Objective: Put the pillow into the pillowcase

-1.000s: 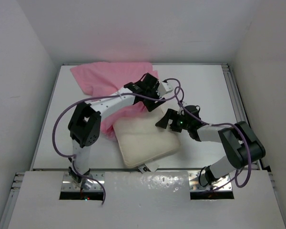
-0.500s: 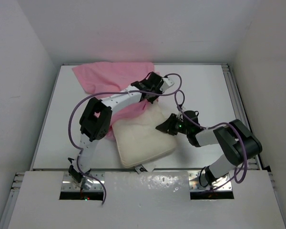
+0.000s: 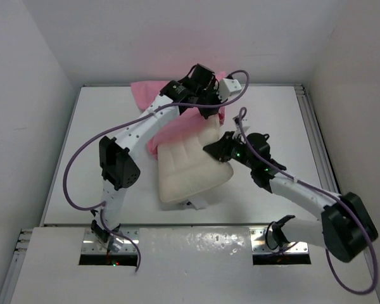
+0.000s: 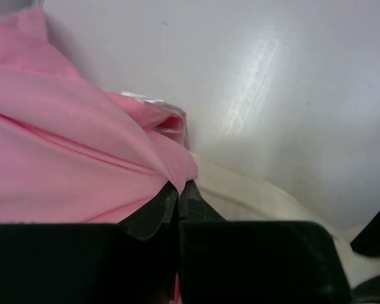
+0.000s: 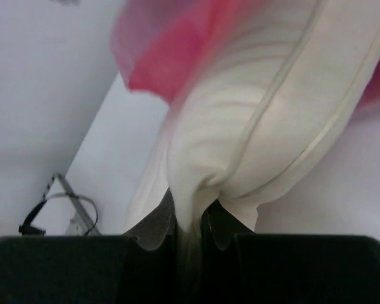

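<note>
The cream pillow [image 3: 187, 168] lies tilted mid-table with its far right corner lifted. My right gripper [image 3: 217, 149] is shut on a pinched fold of that corner; in the right wrist view the pillow [image 5: 259, 107] bunches between the right gripper [image 5: 190, 218]. The pink pillowcase [image 3: 177, 123] drapes over the pillow's far end and is pulled up toward the back wall. My left gripper [image 3: 209, 106] is shut on its edge. The left wrist view has the left gripper [image 4: 178, 190] clamped on the pillowcase [image 4: 69, 164], with the pillow [image 4: 253, 196] just below it.
The white table [image 3: 272, 114] is boxed in by white walls at the back and both sides. A metal rail [image 3: 313, 133] runs along its right edge. A small white tag [image 3: 194, 204] pokes out under the pillow's near edge.
Both grippers have shut. The left arm has drawn the pillowcase up and toward the back wall. The right arm has stretched forward and lifted the pillow's corner.
</note>
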`<state>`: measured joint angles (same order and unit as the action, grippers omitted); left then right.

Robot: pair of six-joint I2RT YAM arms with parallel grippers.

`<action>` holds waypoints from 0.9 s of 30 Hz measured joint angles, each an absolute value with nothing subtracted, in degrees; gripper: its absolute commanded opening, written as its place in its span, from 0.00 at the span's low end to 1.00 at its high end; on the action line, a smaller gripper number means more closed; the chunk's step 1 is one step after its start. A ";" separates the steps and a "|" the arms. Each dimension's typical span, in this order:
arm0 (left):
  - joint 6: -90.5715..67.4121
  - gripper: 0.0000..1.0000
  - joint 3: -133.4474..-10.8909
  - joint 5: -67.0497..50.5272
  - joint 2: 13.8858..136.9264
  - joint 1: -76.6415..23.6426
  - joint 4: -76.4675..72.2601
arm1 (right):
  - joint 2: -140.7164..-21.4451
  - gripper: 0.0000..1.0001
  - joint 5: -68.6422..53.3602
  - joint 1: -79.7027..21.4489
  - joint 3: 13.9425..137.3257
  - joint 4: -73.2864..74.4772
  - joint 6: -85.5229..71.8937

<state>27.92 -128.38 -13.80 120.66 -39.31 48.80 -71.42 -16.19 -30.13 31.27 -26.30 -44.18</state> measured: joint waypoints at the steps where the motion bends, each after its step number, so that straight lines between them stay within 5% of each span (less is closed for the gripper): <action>1: 28.51 0.00 -128.53 -15.18 120.40 -39.35 50.09 | -69.21 0.00 -14.57 -29.95 31.07 -26.55 -43.35; 17: 43.99 0.00 -128.11 -36.05 120.20 -42.41 68.64 | -70.39 0.00 0.01 -23.51 25.61 -28.64 -48.36; 18: 44.56 0.03 -127.72 -36.36 120.20 -42.41 68.69 | -70.48 0.00 0.60 -23.42 25.30 -28.60 -49.34; 19: 44.75 0.27 -127.00 -36.49 120.09 -42.41 68.47 | -70.59 0.00 1.10 -23.38 25.19 -28.56 -49.93; 21: 44.51 0.51 -125.34 -37.04 119.90 -42.41 68.36 | -70.89 0.16 2.15 -23.38 25.19 -28.27 -51.27; 22: 43.86 0.66 -124.60 -37.34 119.83 -42.46 68.75 | -71.11 0.52 2.57 -23.24 25.19 -28.08 -51.86; 23: 42.76 0.71 -124.09 -37.85 119.83 -42.39 68.88 | -71.24 0.64 2.63 -22.98 25.21 -27.64 -52.58; 27: 37.80 0.84 -122.10 -38.09 118.30 -40.51 66.54 | -71.07 0.78 2.31 -21.91 27.49 -18.79 -51.20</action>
<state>37.80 -122.10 -38.09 118.30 -40.51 66.54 -71.07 2.31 -21.91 27.49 -18.79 -51.20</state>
